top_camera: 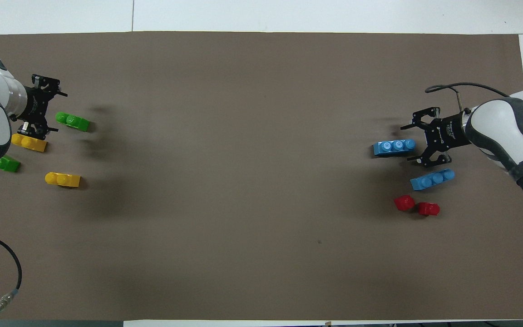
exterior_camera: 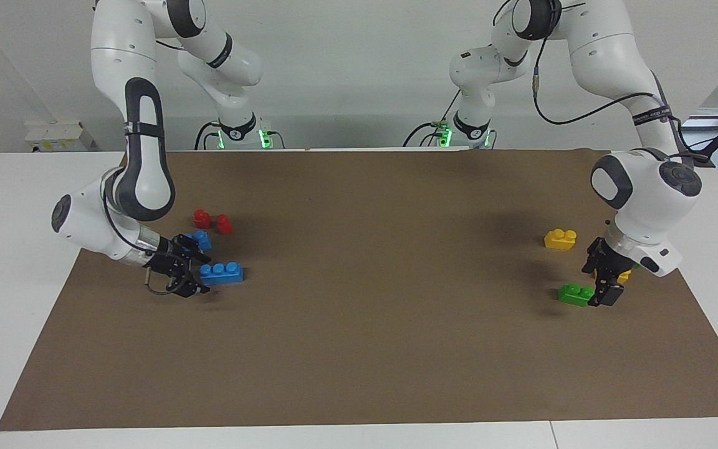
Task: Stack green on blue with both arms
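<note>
Left end effector (exterior_camera: 605, 293): we see it released, raised beside the small bright green plastic brick (exterior_camera: 575, 294).
Right end effector (exterior_camera: 187, 274): we see it released, beside the light blue three-stud plastic brick (exterior_camera: 222, 272).

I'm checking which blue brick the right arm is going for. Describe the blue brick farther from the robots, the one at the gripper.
The blue brick is light blue, looks like glossy plastic, with three round studs in a row on top. It lies flat, studs up, on the brown mat toward the right arm's end of the table, farther from the robots than the second blue brick. The right gripper is low at its end, open; whether a finger touches it cannot be told. Nothing is stacked on it.
</note>
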Tool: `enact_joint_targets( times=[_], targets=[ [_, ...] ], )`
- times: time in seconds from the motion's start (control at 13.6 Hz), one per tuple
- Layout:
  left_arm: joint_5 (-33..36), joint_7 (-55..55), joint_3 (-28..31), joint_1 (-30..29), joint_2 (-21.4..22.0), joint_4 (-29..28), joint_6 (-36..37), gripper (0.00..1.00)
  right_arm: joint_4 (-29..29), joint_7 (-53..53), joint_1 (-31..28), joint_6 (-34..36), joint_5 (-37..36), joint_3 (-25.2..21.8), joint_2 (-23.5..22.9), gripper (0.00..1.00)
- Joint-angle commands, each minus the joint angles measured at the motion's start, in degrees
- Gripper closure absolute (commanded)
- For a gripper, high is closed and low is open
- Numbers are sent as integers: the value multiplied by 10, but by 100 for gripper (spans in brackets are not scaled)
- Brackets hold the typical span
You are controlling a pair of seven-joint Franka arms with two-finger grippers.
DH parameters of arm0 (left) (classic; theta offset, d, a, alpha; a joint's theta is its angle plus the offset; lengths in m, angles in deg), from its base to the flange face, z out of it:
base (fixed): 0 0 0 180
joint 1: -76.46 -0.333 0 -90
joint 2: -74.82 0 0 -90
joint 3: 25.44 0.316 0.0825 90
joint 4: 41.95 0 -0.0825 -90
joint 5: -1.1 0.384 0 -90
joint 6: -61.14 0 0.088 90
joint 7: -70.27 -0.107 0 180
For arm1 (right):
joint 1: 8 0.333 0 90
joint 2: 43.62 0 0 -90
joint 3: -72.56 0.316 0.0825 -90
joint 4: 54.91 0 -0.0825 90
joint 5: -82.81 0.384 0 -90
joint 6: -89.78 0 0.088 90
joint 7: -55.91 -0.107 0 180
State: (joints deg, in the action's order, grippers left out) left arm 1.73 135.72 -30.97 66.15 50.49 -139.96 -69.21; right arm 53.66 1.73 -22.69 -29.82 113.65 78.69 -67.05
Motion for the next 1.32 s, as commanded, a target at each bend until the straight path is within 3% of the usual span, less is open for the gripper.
enact_joint_targets(
  times=[0.0, 0.07, 0.15, 0.37, 0.59, 0.81, 1.03, 1.1, 1.25],
  targets=[
    [-5, 7, -1, -5, -29, 25, -8, 0, 13, 38, -1, -15, 25, 1, 1, 57],
    [-3, 6, 1, -7, -31, 22, -20, 0, 11, 39, 4, -13, 25, 1, 1, 91],
    [-1, 6, 1, -22, -31, 18, -29, 0, 5, 38, 10, -6, 25, 1, 1, 100],
    [-1, 6, 1, -23, -30, 5, -29, 0, -50, 28, 22, 36, 19, 0, -4, 100],
    [-1, 7, 1, -20, -29, -3, -30, 0, -144, -99, 69, 85, 12, 0, -6, 100],
    [0, 7, 2, -16, -20, -38, -36, 0, -172, -196, 141, 76, 15, 0, -1, 100],
    [1, 7, 2, -16, -14, -50, -37, 0, -166, -323, 244, 0, 13, 1, -2, 100],
    [0, 7, 2, -16, -14, -53, -39, 3, -157, -347, 280, -30, 13, 0, -2, 100],
    [0, 7, 2, -16, -14, -54, -41, 39, -123, -368, 326, -83, 15, 1, 4, 100]
  ],
)
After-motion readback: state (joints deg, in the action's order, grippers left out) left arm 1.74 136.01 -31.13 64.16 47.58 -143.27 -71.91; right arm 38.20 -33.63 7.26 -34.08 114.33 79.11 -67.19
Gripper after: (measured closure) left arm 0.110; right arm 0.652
